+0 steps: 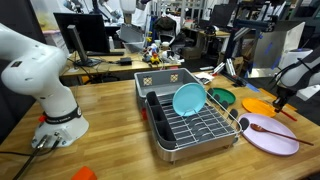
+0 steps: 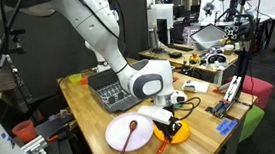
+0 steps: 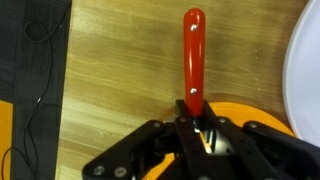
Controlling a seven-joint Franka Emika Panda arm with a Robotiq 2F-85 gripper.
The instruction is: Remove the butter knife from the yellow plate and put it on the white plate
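In the wrist view my gripper (image 3: 190, 108) is shut on the butter knife (image 3: 192, 45). Its red riveted handle points away over the wooden table, and its metal blade shows between the jaws. The yellow plate (image 3: 245, 115) lies right under the jaws. The white plate's edge (image 3: 307, 60) is at the right. In both exterior views the gripper (image 2: 165, 125) (image 1: 283, 100) is low over the yellow plate (image 2: 180, 134) (image 1: 256, 104), next to the white plate (image 2: 118, 137) (image 1: 280, 142). I cannot tell whether the knife still touches the yellow plate.
A red-brown spoon-like utensil (image 2: 131, 135) (image 1: 268, 129) lies on the white plate. A dish rack (image 1: 195, 128) holds an upright teal plate (image 1: 187, 98), with a green bowl (image 1: 223, 97) beside it. The table's front edge (image 2: 199, 147) is close to the yellow plate.
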